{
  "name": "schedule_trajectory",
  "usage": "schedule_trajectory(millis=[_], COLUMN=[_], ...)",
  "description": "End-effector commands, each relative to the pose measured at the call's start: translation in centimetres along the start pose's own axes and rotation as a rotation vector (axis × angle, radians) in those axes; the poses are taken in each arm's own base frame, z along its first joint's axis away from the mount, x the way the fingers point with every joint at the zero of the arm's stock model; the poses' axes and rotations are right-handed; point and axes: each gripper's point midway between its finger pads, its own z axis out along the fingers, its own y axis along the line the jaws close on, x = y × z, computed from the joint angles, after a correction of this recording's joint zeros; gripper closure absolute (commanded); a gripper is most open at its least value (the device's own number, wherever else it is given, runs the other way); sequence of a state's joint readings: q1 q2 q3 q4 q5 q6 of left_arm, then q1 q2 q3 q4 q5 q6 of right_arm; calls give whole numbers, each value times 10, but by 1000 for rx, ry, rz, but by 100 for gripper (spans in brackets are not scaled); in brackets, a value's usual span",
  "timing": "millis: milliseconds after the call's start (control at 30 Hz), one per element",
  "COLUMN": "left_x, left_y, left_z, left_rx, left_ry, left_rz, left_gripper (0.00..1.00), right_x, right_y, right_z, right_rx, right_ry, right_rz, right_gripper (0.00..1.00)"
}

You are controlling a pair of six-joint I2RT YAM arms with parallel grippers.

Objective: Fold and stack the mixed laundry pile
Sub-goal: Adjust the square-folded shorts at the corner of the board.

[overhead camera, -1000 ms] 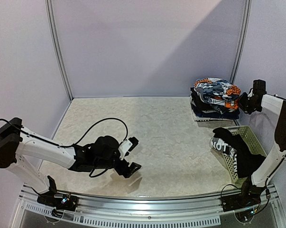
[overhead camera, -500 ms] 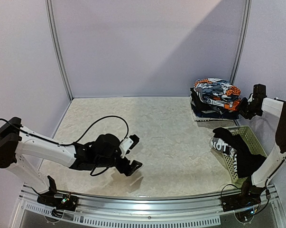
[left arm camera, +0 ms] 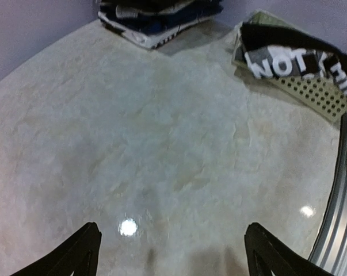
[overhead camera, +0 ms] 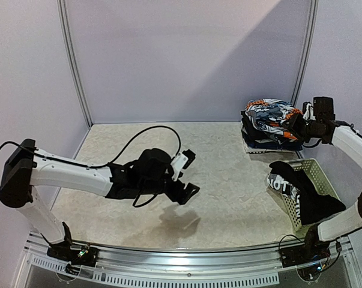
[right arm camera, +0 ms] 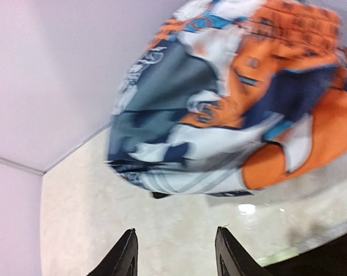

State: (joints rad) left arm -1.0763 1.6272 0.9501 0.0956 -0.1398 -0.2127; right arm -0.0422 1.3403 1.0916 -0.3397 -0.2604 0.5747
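Observation:
A stack of folded garments [overhead camera: 271, 127] stands at the back right of the table, topped by the orange, blue, white and black print garment [right arm camera: 231, 109]. The stack's lower layers show in the left wrist view [left arm camera: 156, 20]. A black garment with white letters [overhead camera: 295, 186] hangs over the pale green lattice basket [overhead camera: 317, 174]; it also shows in the left wrist view [left arm camera: 294, 57]. My right gripper [overhead camera: 299, 123] is open and empty beside the stack's right side. My left gripper [overhead camera: 188, 174] is open and empty above the table's middle. No striped garment shows.
The basket stands at the right edge near the front, next to the right arm's base. A metal rail [overhead camera: 181, 255] runs along the front edge. Walls close the back and both sides. The left arm's black cable [overhead camera: 138, 135] loops above it.
My left gripper has lifted and moved right and back toward the table's middle. My right gripper has swung left toward the top of the folded stack.

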Motion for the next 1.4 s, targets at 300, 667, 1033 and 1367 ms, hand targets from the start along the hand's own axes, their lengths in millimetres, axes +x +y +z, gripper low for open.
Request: schedule_trajectory(millis=[300, 667, 1033, 1367], left_x=[-187, -234, -245, -233], left_y=[15, 18, 15, 30], left_z=[78, 158, 176, 153], left_rx=[70, 287, 396, 341], left_ry=[-268, -387, -507, -474], left_rz=[-138, -196, -261, -242], left_gripper=[16, 19, 19, 21], right_x=[-111, -92, -78, -96], right_y=[23, -92, -103, -66], right_z=[60, 86, 82, 68], right_rx=[102, 310, 270, 168], right_ry=[-105, -18, -41, -66], right_rz=[-10, 100, 122, 81], right_gripper=[64, 74, 74, 69])
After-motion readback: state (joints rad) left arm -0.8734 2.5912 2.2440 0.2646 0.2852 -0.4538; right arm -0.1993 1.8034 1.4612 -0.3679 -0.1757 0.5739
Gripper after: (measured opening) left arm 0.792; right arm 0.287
